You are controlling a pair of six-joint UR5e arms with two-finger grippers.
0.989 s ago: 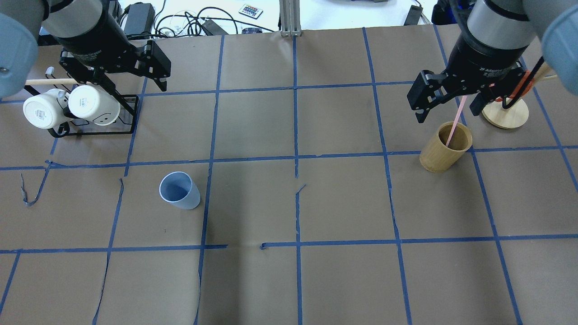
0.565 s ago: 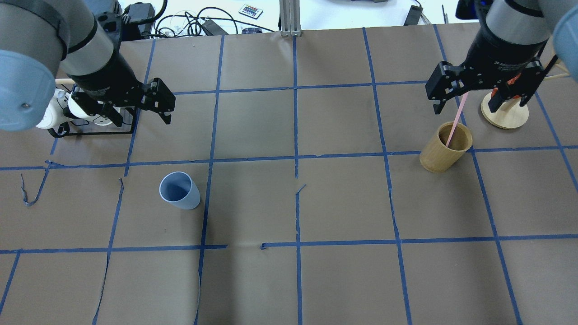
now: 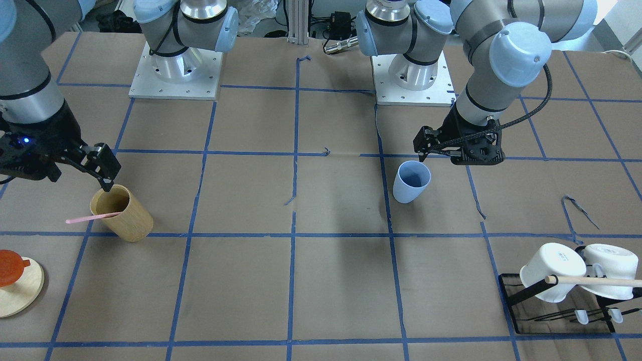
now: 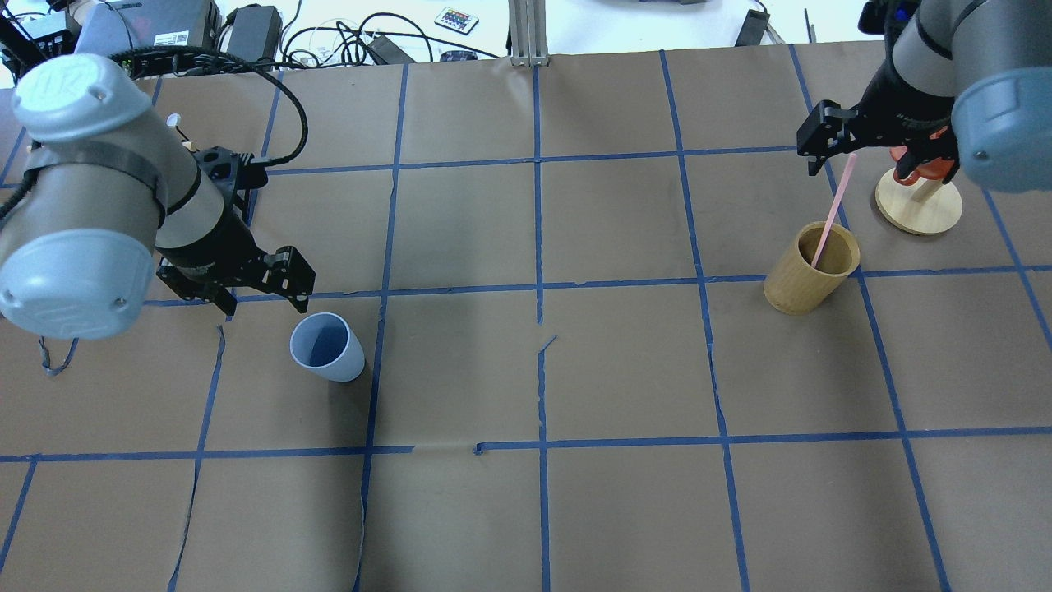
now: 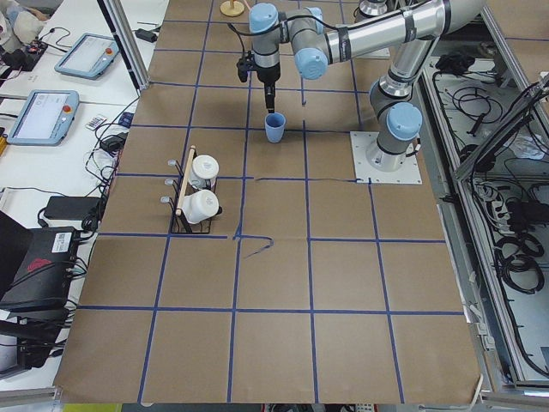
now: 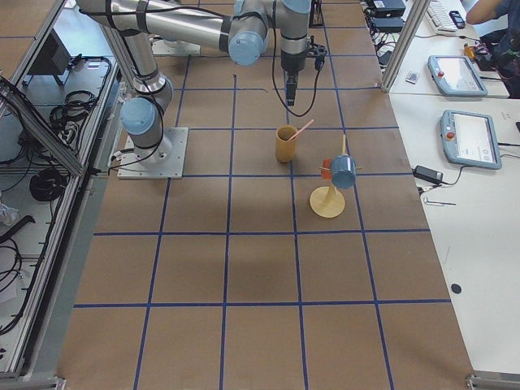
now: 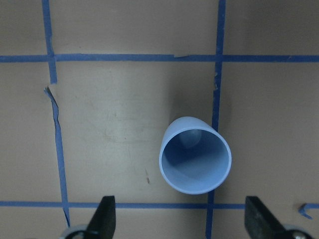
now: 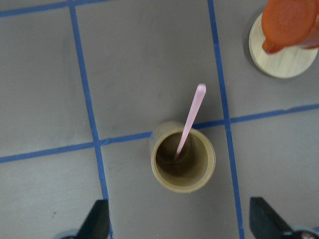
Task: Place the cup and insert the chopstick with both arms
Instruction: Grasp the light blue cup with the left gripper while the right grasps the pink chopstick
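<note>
On the desk (image 4: 625,370), toward the robot's left, the cup (image 4: 327,349) stands upright and empty, just beside a blue tape line (image 7: 218,30). Left hand (image 4: 265,302): fingers apart, holding nothing, close by the cup; its wrist view cuts off all but two fingertips (image 7: 105,216). Right hand (image 8: 182,219): fingers likewise spread and empty, one hidden overhead by the arm's blue joint cap (image 4: 1007,127). The chopstick (image 4: 832,210) leans in a tan wooden cylinder (image 4: 809,270), lower end lost in shadow, upper end free. Overhead, the left arm (image 4: 107,205) screens the mug rack (image 3: 556,306); from the front, two white mugs (image 3: 551,271) hang there and a dowel (image 3: 597,281) runs off the frame edge. An orange piece (image 8: 291,22) on a round wooden stand (image 4: 919,210) is partly covered.
</note>
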